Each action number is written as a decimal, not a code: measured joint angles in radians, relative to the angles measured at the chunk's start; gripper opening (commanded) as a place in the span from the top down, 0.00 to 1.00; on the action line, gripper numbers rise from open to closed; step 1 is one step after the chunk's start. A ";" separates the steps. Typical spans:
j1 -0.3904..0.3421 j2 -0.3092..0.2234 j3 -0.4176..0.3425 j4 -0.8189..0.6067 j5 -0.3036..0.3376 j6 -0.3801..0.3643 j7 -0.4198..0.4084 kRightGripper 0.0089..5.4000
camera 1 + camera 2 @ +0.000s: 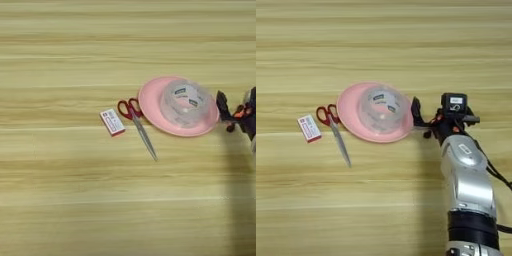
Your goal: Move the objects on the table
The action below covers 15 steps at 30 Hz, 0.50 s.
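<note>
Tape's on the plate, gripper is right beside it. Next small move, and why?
Probably ease the gripper slightly to the left, staying beside the plate. The tape roll already lies on the plate, and the gripper sits just off the plate's right rim. The scissors and box lie on the table left of the plate, so one of them looks like the next target.

Evenly and softly lit from above, warm yellowish cast over the whole table (60, 200). No hard shadows; only a faint dark band running down the right of the frame below the right gripper (423, 121), and a thin rim of shade under the pink plate (150, 102). Pale glints on the clear tape roll (383, 107) and bright sheen on the silver forearm (468, 170). Slightly soft throughout, fine edges smeared, lettering on the small box (112, 121) unreadable. No visible bending at the edges.
</note>
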 measured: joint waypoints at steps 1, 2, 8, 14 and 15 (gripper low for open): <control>-0.001 0.000 0.000 -0.001 0.000 0.000 0.000 0.00; -0.001 0.000 0.000 -0.001 0.000 0.001 0.000 0.00; -0.010 -0.003 0.017 -0.022 -0.007 0.013 0.008 0.00; -0.082 -0.032 0.064 -0.038 -0.031 0.035 0.051 0.00; -0.099 -0.040 0.075 -0.033 -0.037 0.046 0.068 0.00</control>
